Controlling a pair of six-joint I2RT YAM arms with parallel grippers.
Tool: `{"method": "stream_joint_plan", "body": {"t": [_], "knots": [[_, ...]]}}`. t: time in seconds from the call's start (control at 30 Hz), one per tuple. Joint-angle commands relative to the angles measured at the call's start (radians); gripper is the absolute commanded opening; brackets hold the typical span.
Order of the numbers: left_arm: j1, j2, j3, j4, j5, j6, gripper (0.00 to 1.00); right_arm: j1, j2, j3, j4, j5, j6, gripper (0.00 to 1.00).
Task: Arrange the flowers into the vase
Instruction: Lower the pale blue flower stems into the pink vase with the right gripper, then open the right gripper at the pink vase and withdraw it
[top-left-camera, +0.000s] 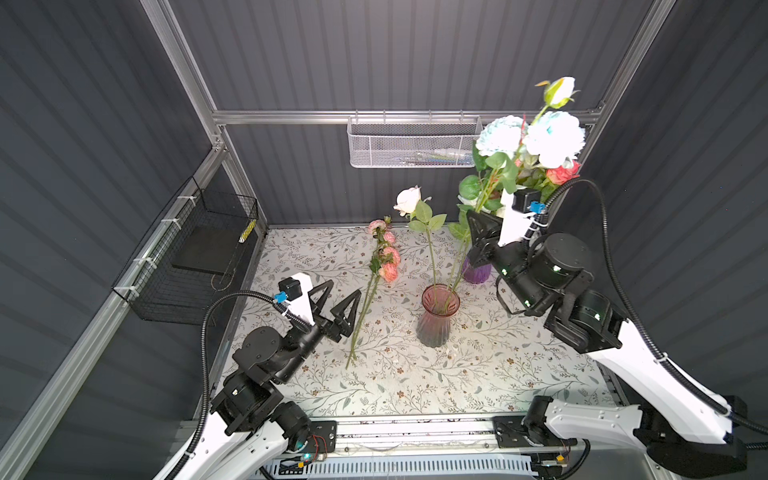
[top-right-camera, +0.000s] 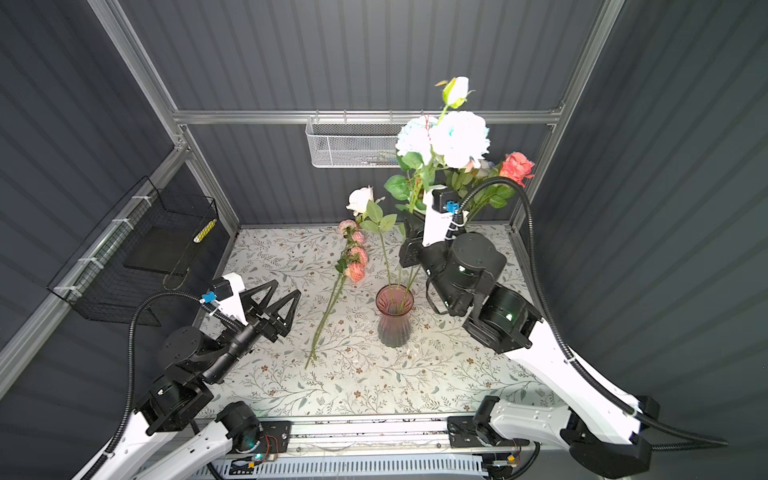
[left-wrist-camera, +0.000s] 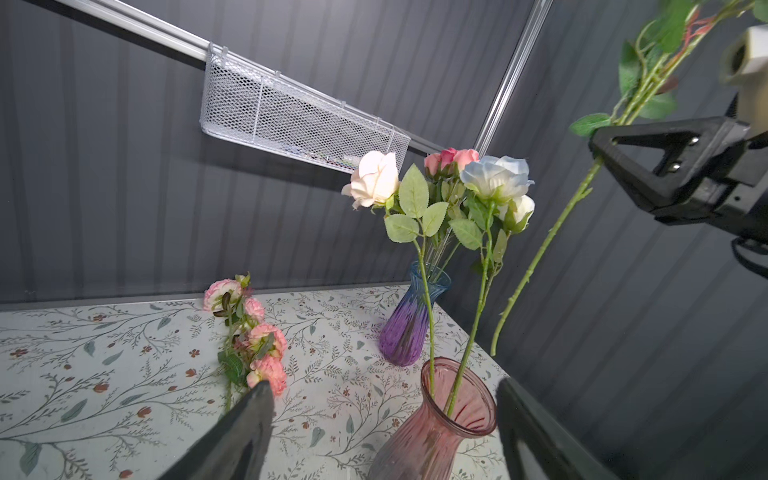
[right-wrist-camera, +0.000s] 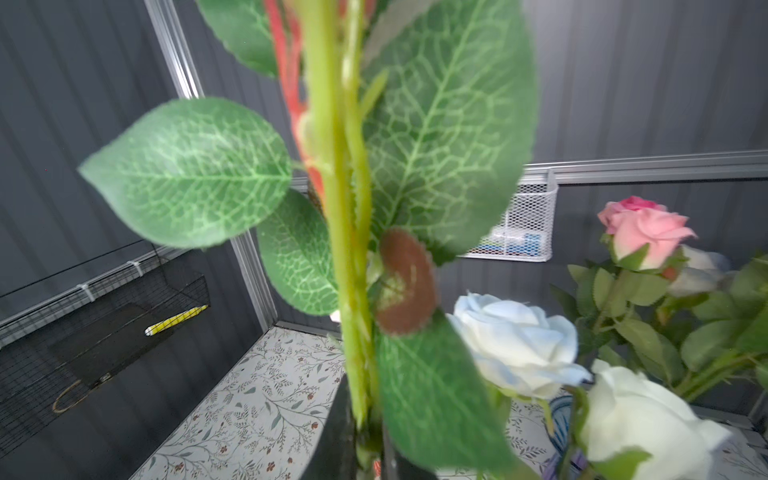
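Left gripper (top-left-camera: 345, 289), lower left of centre in a top view: jaws wide apart, nothing between them. It hovers well above the level of the bare stems of the pink ruffled spray (top-left-camera: 388, 259), which lies flat on the floral-print tablecloth (top-left-camera: 415, 386).

Ribbed pink glass vase (top-left-camera: 436, 328), centre: two stems stand in it, one topped by a cream-white rose (top-left-camera: 408, 200).

Right gripper (left-wrist-camera: 598, 146), upper right: clamped on a long thorny green stem (left-wrist-camera: 540, 257), possibly more than one. Its foot hangs free just beside the pink vase's mouth, not yet in.

Judgement: bring the foot over the mouth, hold the stem near upright, thread it between the standing stems, and let go only once seated.

Count:
- vases: two. The blue-to-purple glass vase (left-wrist-camera: 405, 332), right of centre, holds several roses, number unclear.
- spray: one, four blooms
- pale-blue ruffled blooms (top-left-camera: 498, 135): two
- white bud (top-left-camera: 561, 89): one
- coral rose (top-left-camera: 563, 173): one
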Motion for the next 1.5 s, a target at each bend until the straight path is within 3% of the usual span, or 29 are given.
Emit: {"method": "stream_joint_plan", "body": {"t": [0.0,0.43,0.63,1.07,1.47], "knots": [[-0.008,0.020,0.004,-0.014,-0.015,0.004,0.84,-0.025,0.025,-0.060,0.001,0.000,0.020,0.08],[-0.008,0.028,-0.034,0.000,-0.029,-0.012,0.85,-0.032,-0.027,-0.365,0.031,-0.058,0.240,0.11],[-0.008,0.054,-0.040,0.013,-0.015,-0.017,0.85,-0.028,-0.045,-0.455,0.033,-0.084,0.286,0.15],[-0.008,0.103,-0.046,0.032,0.003,-0.036,0.85,-0.028,-0.038,-0.513,0.007,-0.127,0.316,0.22],[-0.008,0.113,-0.047,0.032,0.002,-0.040,0.86,-0.027,-0.038,-0.533,-0.019,-0.155,0.332,0.35]]}}
